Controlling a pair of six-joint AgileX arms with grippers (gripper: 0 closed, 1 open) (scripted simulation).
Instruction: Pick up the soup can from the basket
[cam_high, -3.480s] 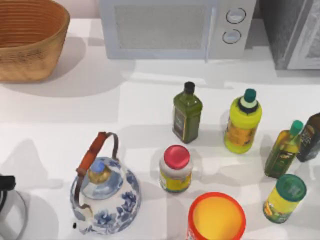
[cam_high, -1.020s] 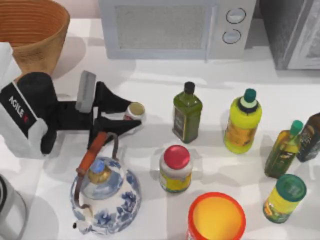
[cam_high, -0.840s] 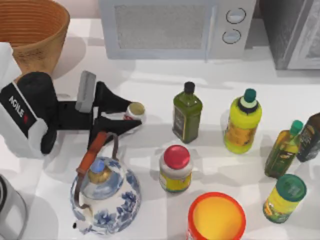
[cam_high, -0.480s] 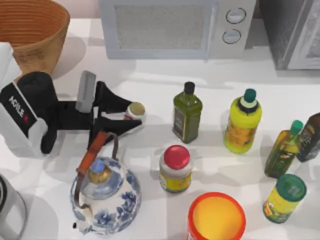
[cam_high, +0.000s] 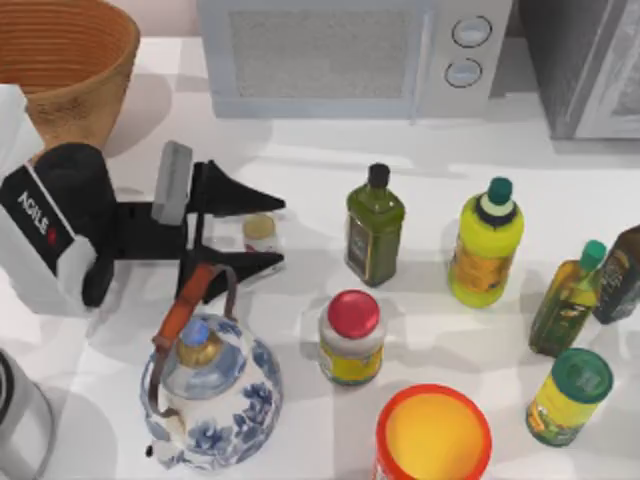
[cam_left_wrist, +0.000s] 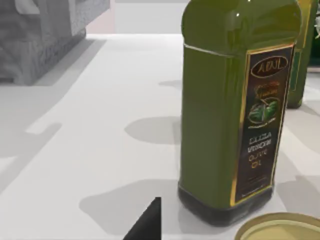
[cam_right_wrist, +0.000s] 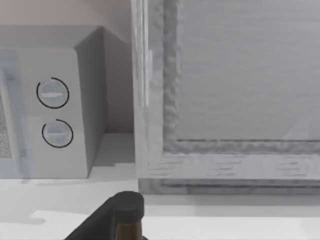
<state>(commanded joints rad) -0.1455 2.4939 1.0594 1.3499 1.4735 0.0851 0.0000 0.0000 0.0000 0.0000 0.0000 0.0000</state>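
The soup can (cam_high: 259, 231), short with a tan-gold top, stands on the white table between the two black fingers of my left gripper (cam_high: 281, 234). That gripper is open, with a gap on each side of the can. In the left wrist view the can's gold rim (cam_left_wrist: 280, 229) shows close by, with one dark fingertip (cam_left_wrist: 148, 224) beside it. The woven orange-brown basket (cam_high: 70, 95) sits at the far left corner, well behind the arm. My right arm stays parked, its wrist view facing the back right corner.
A dark green oil bottle (cam_high: 374, 225) stands just right of the can. A blue-and-white kettle (cam_high: 210, 385) sits just in front of the left gripper. A red-lidded jar (cam_high: 351, 337), an orange-rimmed tub (cam_high: 432, 435), several bottles (cam_high: 485, 242) and a microwave (cam_high: 350, 55) fill the right and back.
My left gripper has opened; its fingers were shut on the soup can and now stand apart. The can now sits on the table, slightly further left.
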